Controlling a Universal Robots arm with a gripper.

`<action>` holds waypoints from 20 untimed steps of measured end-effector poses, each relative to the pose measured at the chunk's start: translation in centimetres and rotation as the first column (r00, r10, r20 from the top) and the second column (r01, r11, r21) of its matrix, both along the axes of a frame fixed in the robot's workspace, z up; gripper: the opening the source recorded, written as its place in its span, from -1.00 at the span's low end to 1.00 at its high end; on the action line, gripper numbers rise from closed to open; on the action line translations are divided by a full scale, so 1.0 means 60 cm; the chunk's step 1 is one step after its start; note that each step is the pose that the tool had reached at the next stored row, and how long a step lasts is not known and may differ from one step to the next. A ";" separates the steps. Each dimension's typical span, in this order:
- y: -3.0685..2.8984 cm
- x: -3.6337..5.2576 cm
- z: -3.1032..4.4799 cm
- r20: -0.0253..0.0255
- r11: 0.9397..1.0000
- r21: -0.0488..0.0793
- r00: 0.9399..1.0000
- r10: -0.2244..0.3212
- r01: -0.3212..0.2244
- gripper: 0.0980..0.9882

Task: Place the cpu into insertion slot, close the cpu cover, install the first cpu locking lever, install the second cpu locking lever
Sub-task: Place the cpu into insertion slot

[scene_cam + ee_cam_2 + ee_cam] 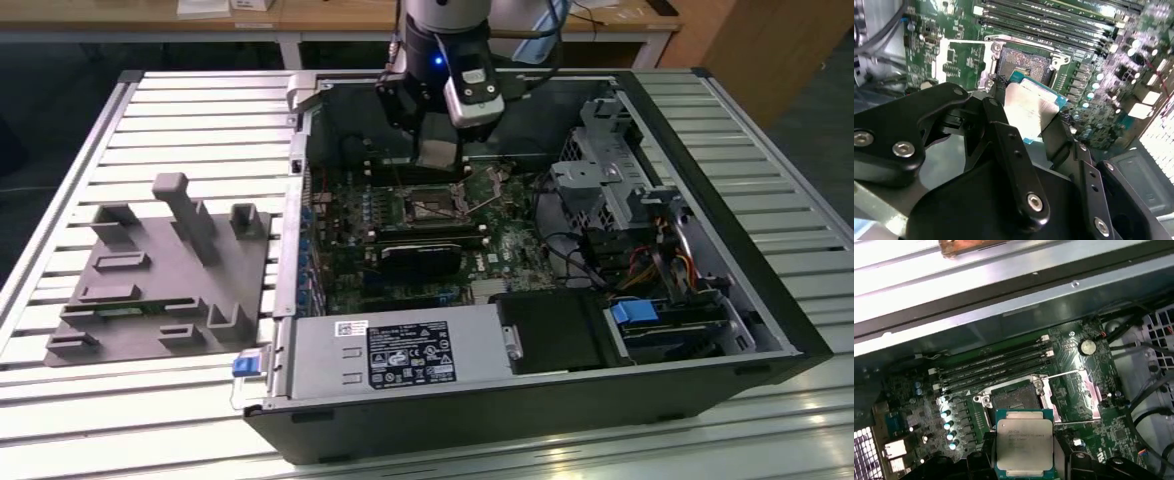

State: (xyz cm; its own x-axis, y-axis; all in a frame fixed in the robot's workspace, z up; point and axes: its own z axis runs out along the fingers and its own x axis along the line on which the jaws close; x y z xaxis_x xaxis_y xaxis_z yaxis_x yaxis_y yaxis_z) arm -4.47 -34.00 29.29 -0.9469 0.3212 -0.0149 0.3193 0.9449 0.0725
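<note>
Two jaws clench the cpu [1025, 445] by opposite edges, holding it above the open insertion slot [1011, 402], near but apart. We see the cpu cover [944, 59] flipped open beside the slot. In the second wrist view the jaws hide the cpu's near edge.

My slatted metal table [200, 110] carries two things. Open computer case [561, 410] lies on its side, toward exterior view's right. Grey fixture block [160, 280] with upright posts sits just beside it, on exterior view's left.
</note>
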 end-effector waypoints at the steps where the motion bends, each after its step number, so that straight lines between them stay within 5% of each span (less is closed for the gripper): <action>1: 0.0000 0.000 0.000 0.000 1.000 0.000 1.000 -0.018 0.018 -0.01; 6: 0.0000 0.000 -0.003 0.000 0.994 0.000 0.994 -0.109 0.109 -0.01; 11: 0.0000 0.000 -0.004 0.000 0.980 0.000 0.980 -0.199 0.199 -0.01; 16: 0.0000 0.000 -0.006 0.000 0.958 0.000 0.958 -0.287 0.287 -0.01; 20: 0.0000 0.000 -0.007 0.000 0.935 -0.001 0.935 -0.355 0.355 -0.01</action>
State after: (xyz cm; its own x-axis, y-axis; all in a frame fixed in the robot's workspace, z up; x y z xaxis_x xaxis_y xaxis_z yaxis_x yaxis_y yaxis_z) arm -4.47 -34.00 28.85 -0.7709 0.6368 -0.0152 0.6343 0.7697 0.0721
